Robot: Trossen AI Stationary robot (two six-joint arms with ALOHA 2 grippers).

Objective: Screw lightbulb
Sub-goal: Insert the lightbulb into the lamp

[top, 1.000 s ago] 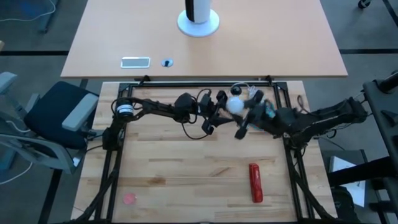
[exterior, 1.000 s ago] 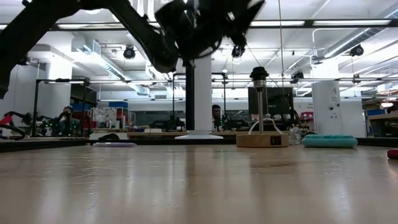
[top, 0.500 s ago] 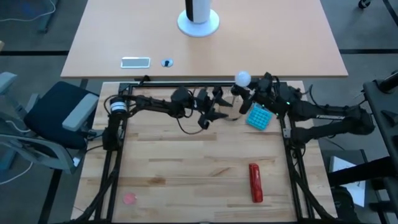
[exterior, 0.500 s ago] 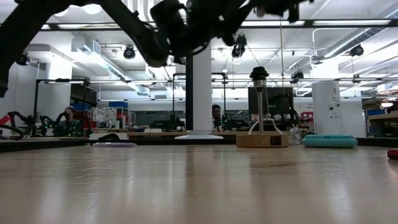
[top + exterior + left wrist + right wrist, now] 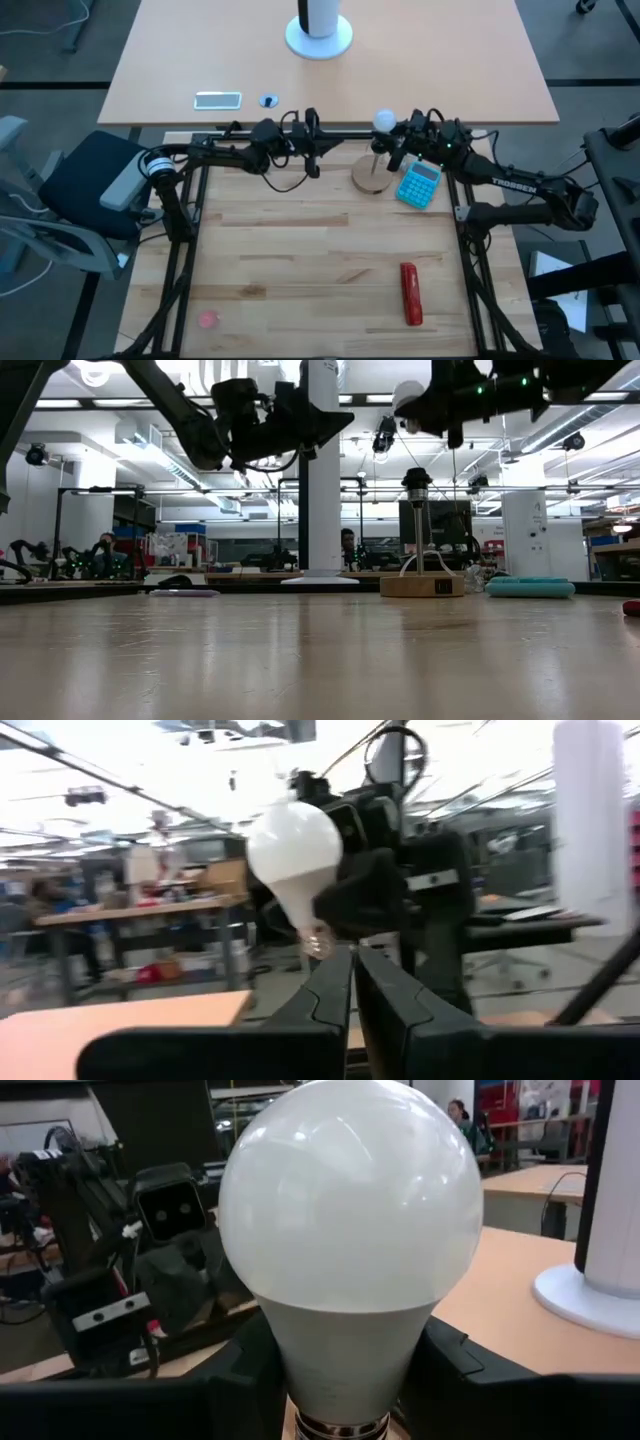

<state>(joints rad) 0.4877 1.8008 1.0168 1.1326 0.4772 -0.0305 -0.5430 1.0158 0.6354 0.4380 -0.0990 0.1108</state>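
The white frosted lightbulb (image 5: 383, 122) hangs high over the far part of the table, with my right gripper (image 5: 388, 146) shut on it. The right wrist view fills with the bulb (image 5: 350, 1230); the low view shows it near the top (image 5: 406, 394). Close by, just nearer the table's front, is the round wooden disc (image 5: 371, 176) with its thin dark-topped post (image 5: 416, 480). My left gripper (image 5: 316, 160) hovers to the bulb's left, shut and empty; its closed fingers (image 5: 352, 982) point toward the bulb (image 5: 292, 845). My right gripper pinches the bulb's tapered white neck (image 5: 345, 1365), just above the metal screw end (image 5: 338, 1427), between its two fingers (image 5: 452, 1370). The fingers come at it about level, from the table's right. The bulb is upright, dome up, screw end (image 5: 318, 944) down, lifted clear of everything.
A blue calculator (image 5: 418, 184) lies right of the wooden disc. A red oblong thing (image 5: 410, 293) lies near the front right, a small pink disc (image 5: 207, 320) at the front left. On the farther table stand a large white cylinder (image 5: 318, 25) and a phone (image 5: 218, 99).
My left gripper has shut and drawn back from the bulb toward the table's left and far edge. My right gripper has carried the bulb toward the far edge and down, uncovering the wooden disc and the calculator. The bulb stays upright in the hold.
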